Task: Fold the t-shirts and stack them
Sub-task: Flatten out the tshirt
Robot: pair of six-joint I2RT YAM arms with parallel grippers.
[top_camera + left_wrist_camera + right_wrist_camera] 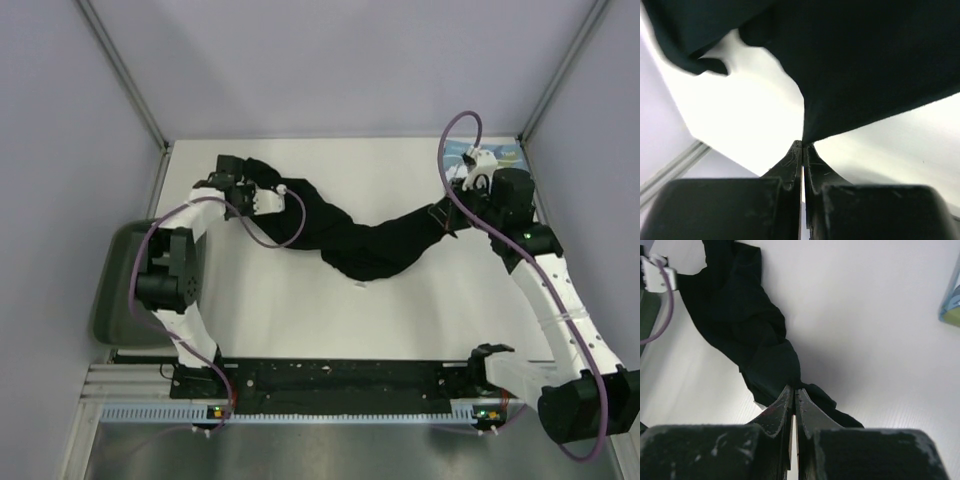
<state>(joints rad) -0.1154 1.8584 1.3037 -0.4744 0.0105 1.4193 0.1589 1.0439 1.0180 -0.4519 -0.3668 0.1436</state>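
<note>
The black t-shirt [365, 245] is stretched in a twisted band across the white table between both grippers. My left gripper [232, 172] is shut on its far-left end; in the left wrist view the cloth [865, 65] hangs from the closed tips [803, 145]. My right gripper [447, 212] is shut on the shirt's right end; in the right wrist view the cloth [745, 335] runs from the closed tips [794, 390] toward the upper left. A sliver of the light blue t-shirt [505, 155] shows at the far right corner behind the right arm, and at the right wrist view's edge [952, 305].
A dark green tray [125, 285] sits off the table's left edge beside the left arm. Grey walls close in the table at the back and sides. Purple cables loop over both arms.
</note>
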